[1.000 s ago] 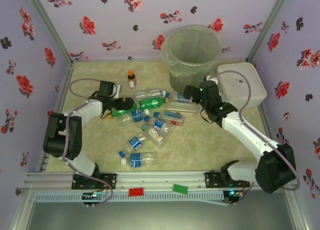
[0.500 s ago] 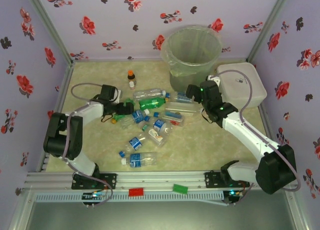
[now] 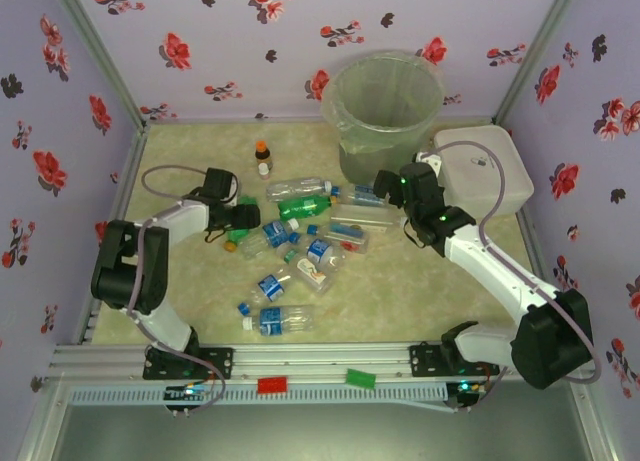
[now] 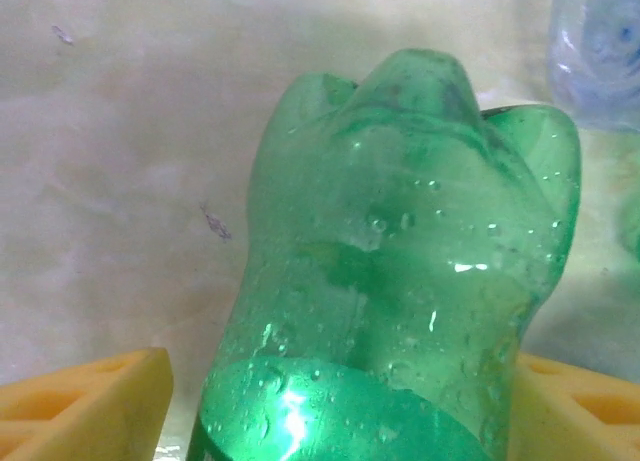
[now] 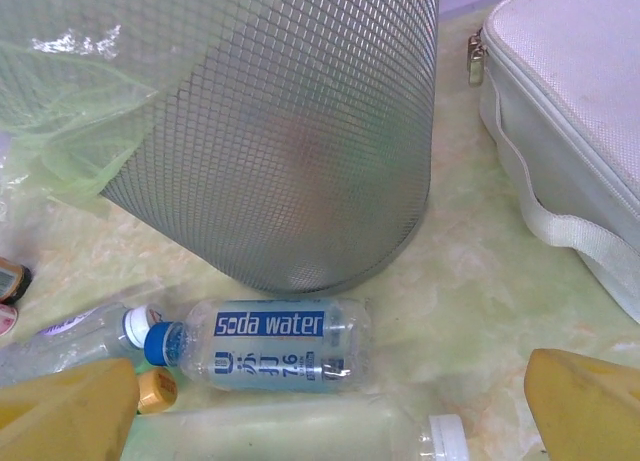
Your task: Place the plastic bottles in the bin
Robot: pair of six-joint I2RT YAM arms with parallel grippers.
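Green bottle (image 4: 400,281) between my left gripper (image 3: 247,218) pads, one pad just clear, unclenched, right gripper (image 5: 330,401) released beside bin (image 5: 280,131).

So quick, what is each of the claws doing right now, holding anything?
Left gripper: open, straddling the green bottle, not clamped on it.
Right gripper: open, holding nothing.
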